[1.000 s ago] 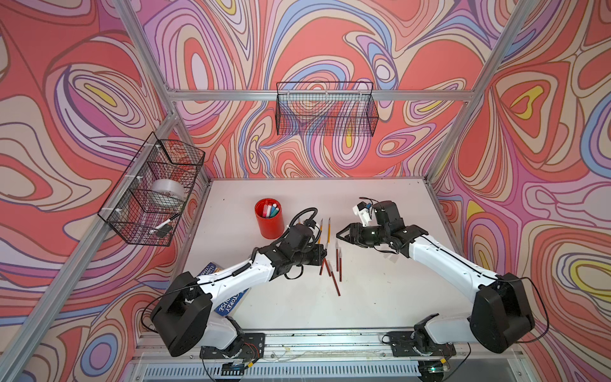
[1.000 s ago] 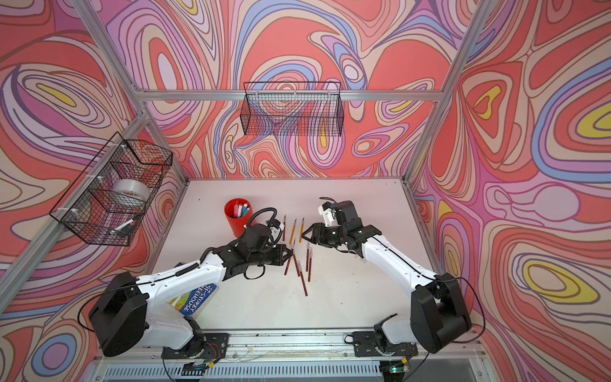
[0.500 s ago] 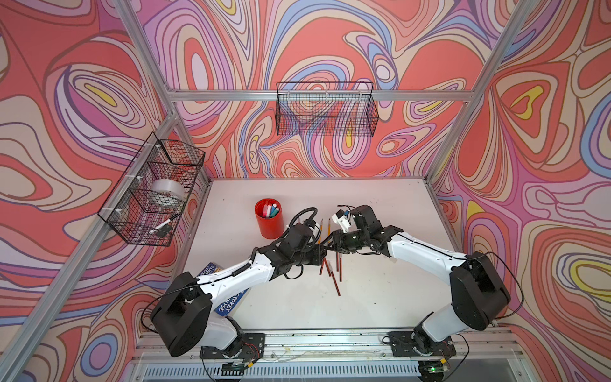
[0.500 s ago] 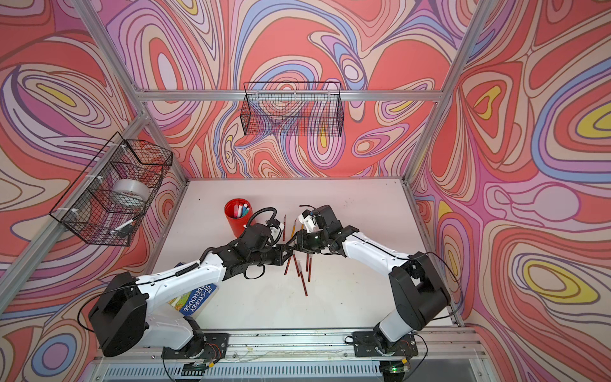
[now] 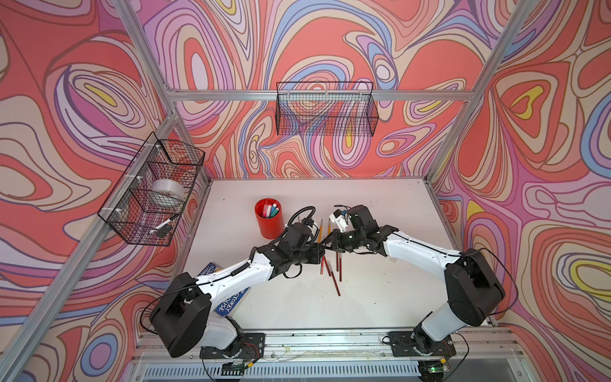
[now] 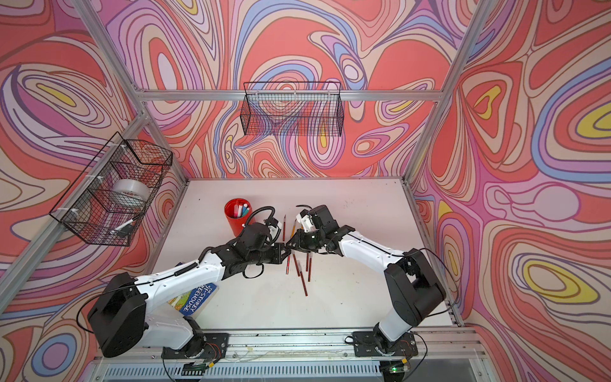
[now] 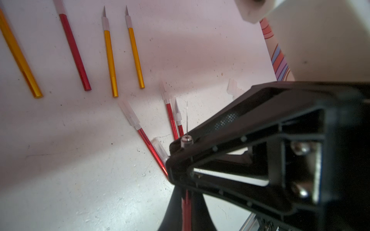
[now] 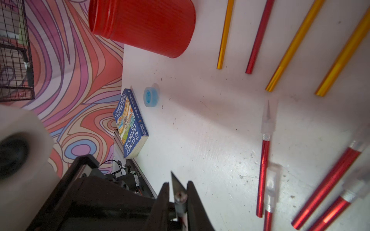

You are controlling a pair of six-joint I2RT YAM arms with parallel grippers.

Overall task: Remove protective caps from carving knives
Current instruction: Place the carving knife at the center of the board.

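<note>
My left gripper (image 7: 186, 200) is shut on the red handle of a carving knife (image 7: 186, 214), held above the table's middle. My right gripper (image 8: 177, 187) meets it head-on, and its two fingers are closing around that knife's silver collet (image 8: 180, 197). The grey blade pokes out beyond them, and no cap outline shows on it. Both top views show the two grippers (image 5: 322, 249) (image 6: 288, 250) tip to tip. Under them lie several more carving knives, yellow (image 7: 109, 60) and red (image 7: 74, 50). Some wear protective caps (image 7: 130, 115). Loose caps (image 7: 232, 89) (image 8: 272, 180) lie beside them.
A red cup (image 5: 267, 218) of markers stands just behind my left arm. A book (image 8: 130, 124) and a blue tape roll (image 8: 150, 98) lie at the table's front left. Wire baskets hang on the left wall (image 5: 155, 195) and the back wall (image 5: 325, 112).
My right arm has swung left to the knife that my left gripper holds, and its jaws are closing from half open around the knife's tip end. The left arm has stayed put.
</note>
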